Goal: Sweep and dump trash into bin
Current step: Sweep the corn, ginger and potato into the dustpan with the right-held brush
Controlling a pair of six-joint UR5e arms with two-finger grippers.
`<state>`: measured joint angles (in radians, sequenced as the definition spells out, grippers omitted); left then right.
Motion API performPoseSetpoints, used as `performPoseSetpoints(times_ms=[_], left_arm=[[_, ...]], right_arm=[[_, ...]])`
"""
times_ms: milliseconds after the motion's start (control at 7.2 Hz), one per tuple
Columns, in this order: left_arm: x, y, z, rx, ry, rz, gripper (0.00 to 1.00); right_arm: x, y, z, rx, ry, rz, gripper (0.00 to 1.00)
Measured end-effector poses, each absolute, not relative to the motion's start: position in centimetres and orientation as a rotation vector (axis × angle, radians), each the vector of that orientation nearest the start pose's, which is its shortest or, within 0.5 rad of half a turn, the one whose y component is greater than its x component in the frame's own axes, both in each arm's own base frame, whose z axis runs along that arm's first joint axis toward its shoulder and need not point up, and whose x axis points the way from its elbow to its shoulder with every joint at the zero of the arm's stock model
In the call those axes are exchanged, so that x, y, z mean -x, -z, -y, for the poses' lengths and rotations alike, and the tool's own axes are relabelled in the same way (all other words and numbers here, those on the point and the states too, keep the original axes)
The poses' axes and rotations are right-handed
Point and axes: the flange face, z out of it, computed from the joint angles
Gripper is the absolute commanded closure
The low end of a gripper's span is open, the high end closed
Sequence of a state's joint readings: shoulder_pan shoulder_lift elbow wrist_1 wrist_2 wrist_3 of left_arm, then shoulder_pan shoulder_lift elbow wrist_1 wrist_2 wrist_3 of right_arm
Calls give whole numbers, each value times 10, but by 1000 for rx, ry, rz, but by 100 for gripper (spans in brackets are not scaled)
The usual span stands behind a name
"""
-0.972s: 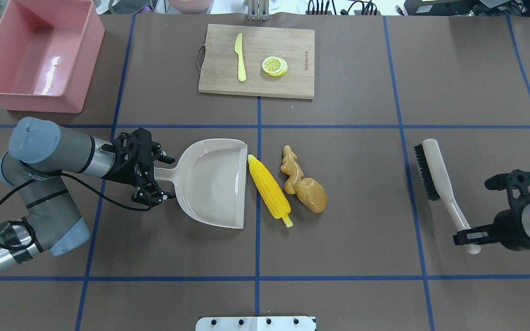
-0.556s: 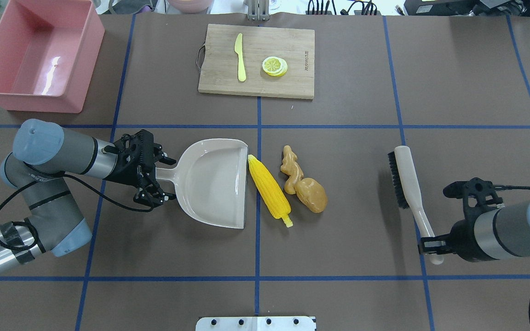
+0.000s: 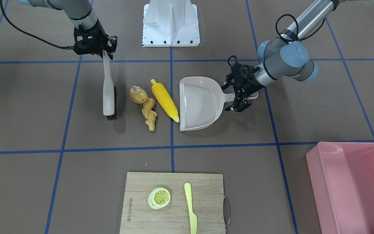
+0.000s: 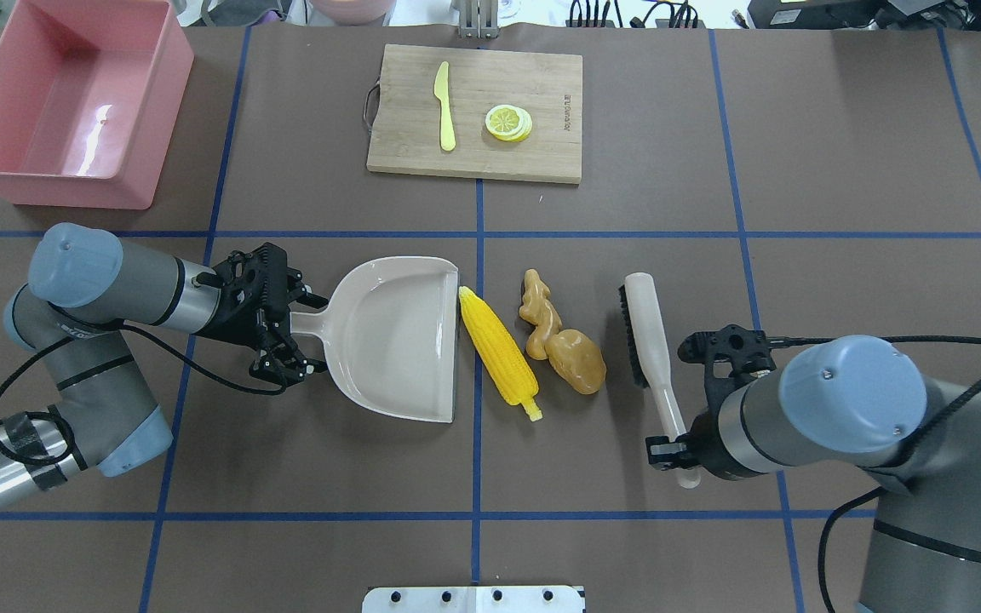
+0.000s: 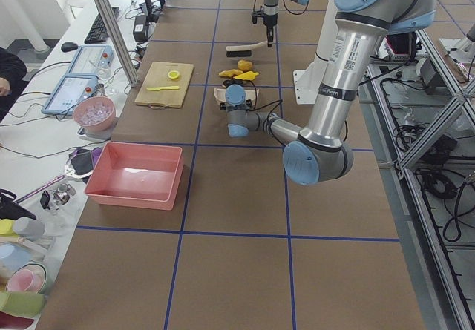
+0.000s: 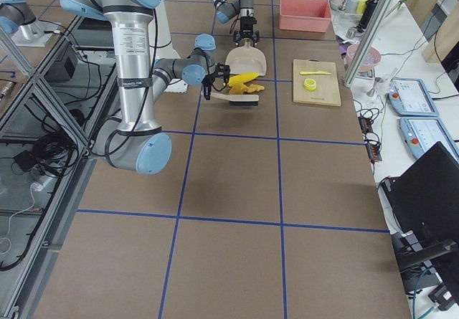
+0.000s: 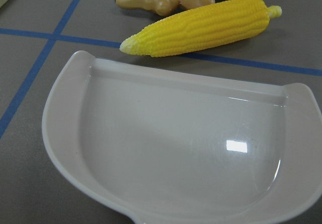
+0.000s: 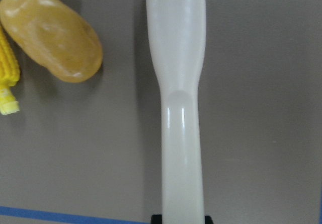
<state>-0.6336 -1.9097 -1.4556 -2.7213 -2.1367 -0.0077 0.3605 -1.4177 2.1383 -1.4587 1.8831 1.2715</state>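
My right gripper (image 4: 676, 453), nearest me, is clenched on the handle end of the brush (image 4: 645, 328). The brush lies just right of the trash, bristles facing it. My left gripper (image 4: 303, 328) straddles the dustpan (image 4: 397, 340) handle, but it is open and the fingers do not pinch it.

The trash sits between brush and pan:
- The potato (image 4: 577, 360) is touching the ginger root (image 4: 540, 311).
- The corn cob (image 4: 497, 353) is slanted, its tip at the pan's lip and its stalk end nearer me.

What worries me:
- A leftward push could swing the cob's stalk end past the lip's near corner.
- The rounded potato could roll out around the brush's near end.
- With my left gripper open, the pan may skid left instead of loading.

Count: three trash pieces, one brush, one dustpan.

Farther off is one cutting board (image 4: 542, 81), carrying one plastic knife (image 4: 444, 106) and what looks like one lemon slice (image 4: 507, 122). One pink bin (image 4: 48, 189) is far left, well apart from the pan.
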Motion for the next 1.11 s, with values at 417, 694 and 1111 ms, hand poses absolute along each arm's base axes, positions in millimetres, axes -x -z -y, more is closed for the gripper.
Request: performPoseSetpoints(times_ms=[417,694,1111], left_arm=[[-461,-395,433,-1041,-1139,-1084,3],[-462,-395,432,-1041,-1139,-1082,3],[-463,-395,432,-1045,-1135,-1076,3]], right_arm=[[473,-284,261,34,98,892,100],[503,-248,265,45,99,882,100],[530,-217,267,47,108,898,100]])
